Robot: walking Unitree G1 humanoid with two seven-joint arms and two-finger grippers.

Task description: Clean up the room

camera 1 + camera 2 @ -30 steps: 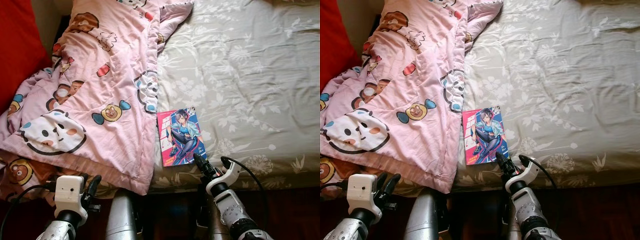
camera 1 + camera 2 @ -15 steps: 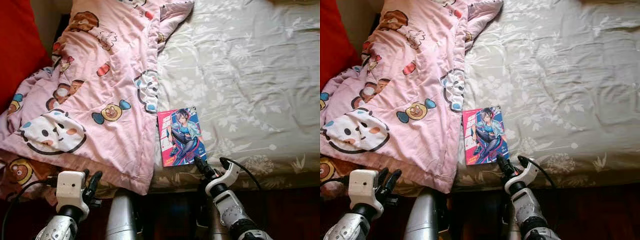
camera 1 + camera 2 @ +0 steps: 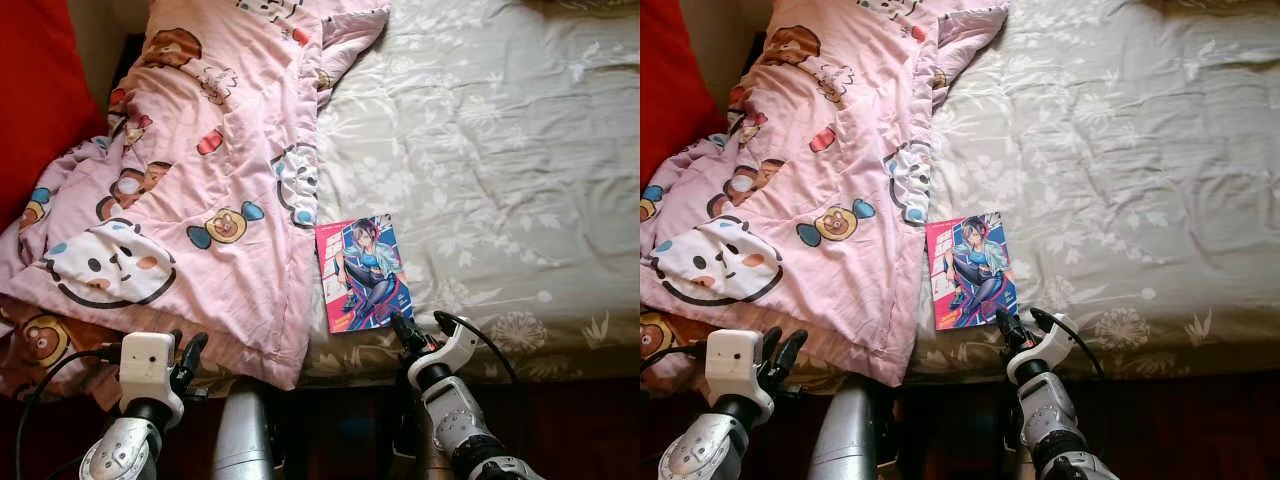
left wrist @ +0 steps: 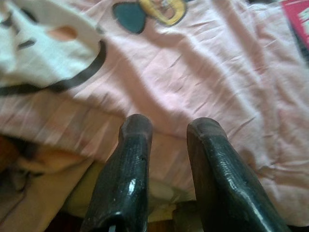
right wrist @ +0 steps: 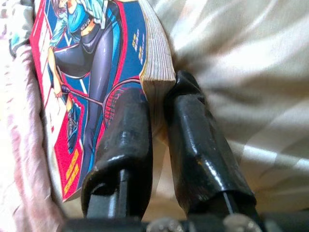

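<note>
A book (image 3: 363,272) with a bright cartoon cover lies flat on the grey flowered bedsheet (image 3: 500,150), near the front edge of the bed, just beside the edge of a pink cartoon-print blanket (image 3: 190,170) that covers the bed's left part. A red pillow (image 3: 35,90) sits at the far left.

The right arm reaches up from below the bed edge, its wrist tilted forward so the right gripper (image 5: 157,104) meets the book's near right corner. In the right wrist view one black finger lies on top of the cover and the other is beside the page block, so the fingers are pinched narrowly on that corner.

The left arm is held low at the blanket's front hem. The left gripper (image 4: 169,128) hovers over the pink cloth, its two fingers a small gap apart and holding nothing.
</note>
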